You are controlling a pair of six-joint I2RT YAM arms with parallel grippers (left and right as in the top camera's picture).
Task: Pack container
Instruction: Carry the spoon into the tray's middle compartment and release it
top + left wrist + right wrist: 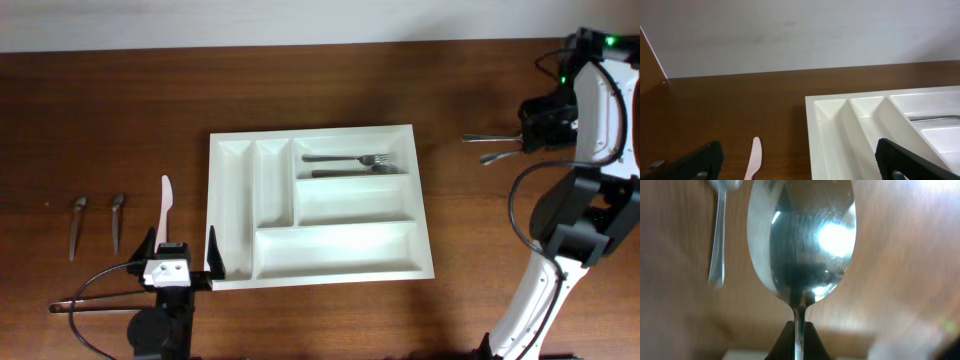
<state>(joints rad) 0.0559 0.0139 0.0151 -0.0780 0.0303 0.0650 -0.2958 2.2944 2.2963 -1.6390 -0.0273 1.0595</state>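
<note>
The container (pixel 232 205) is a large white cutlery tray in the middle of the table, with two metal forks (pixel 350 158) in its upper wide compartment. It also shows in the left wrist view (pixel 840 130). My left gripper (pixel 180 238) is open and empty at the tray's front left corner, its fingers (pixel 800 162) straddling the tray's left edge. A white plastic knife (pixel 166 203) lies just left of the tray and shows in the left wrist view (pixel 754 159). My right gripper (pixel 522 140) is far right, shut on a metal spoon (pixel 802 240) at its neck (pixel 799 335).
Two small metal spoons (pixel 78 222) (pixel 117 218) lie at the far left. A long metal utensil (pixel 95 300) lies beside the left arm's base. A second metal utensil (pixel 498 156) lies by the right gripper; its handle shows in the right wrist view (pixel 717 240).
</note>
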